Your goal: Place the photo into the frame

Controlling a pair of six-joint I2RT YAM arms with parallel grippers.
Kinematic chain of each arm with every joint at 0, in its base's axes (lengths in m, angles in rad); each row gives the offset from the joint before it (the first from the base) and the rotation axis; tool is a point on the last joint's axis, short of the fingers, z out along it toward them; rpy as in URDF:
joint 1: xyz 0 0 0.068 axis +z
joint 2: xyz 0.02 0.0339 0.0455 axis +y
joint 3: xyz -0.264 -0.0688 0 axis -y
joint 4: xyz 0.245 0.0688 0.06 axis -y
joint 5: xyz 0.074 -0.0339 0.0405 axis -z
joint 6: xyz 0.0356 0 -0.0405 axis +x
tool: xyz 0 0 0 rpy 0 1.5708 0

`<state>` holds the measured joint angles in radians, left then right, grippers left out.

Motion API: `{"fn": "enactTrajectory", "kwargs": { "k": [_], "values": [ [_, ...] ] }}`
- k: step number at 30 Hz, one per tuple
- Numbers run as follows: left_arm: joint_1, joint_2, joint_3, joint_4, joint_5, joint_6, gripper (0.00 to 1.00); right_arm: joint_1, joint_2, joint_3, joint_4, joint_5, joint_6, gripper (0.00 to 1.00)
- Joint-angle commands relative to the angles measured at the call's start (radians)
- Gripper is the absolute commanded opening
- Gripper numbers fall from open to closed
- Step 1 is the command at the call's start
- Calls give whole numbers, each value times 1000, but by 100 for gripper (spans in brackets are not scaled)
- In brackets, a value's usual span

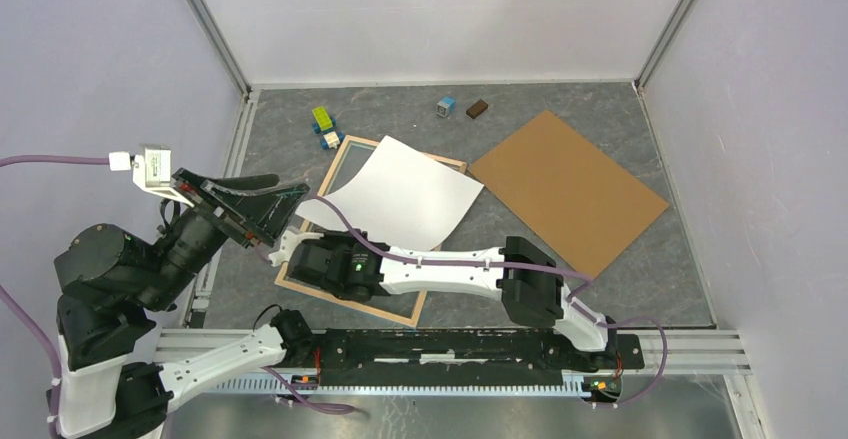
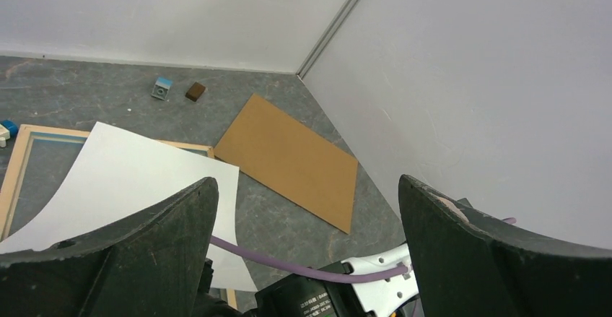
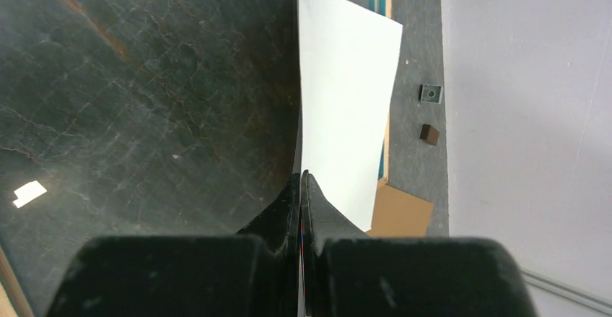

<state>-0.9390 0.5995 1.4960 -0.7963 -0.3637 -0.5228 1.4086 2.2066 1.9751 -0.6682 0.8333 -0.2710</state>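
Two pincers are in view. The right pincer [image 3: 301, 176] is pressed together on one edge of the photo [image 3: 346, 93]. The photo bends away ahead of this pincer, white back up, and reaches over the frame [image 1: 400, 316] on the table [image 1: 660, 254]. The left pincer [image 2: 307, 183] has its fingers wide apart, holds nothing, and hangs above the table, left of the right pincer. A brown board [image 1: 565, 189] lies flat beyond the photo, just beside the frame's corner.

The photo [image 1: 405, 199] hides much of the frame [image 1: 337, 164].
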Motion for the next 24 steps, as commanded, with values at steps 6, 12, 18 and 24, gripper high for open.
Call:
{"fn": "enactTrajectory", "kwargs": {
  "k": [6,12,18,24],
  "values": [
    [-3,4,2,-3,-30,60,100,38,-69,-172,233,-65,-55,0],
    [-2,2,2,-3,-38,61,100,49,-77,-176,250,-141,-100,0],
    [-3,14,10,-3,-32,62,100,60,-69,-179,274,-178,-126,0],
    [-3,28,17,-1,-38,66,100,60,-39,-161,286,-174,-135,0]
  ]
}}
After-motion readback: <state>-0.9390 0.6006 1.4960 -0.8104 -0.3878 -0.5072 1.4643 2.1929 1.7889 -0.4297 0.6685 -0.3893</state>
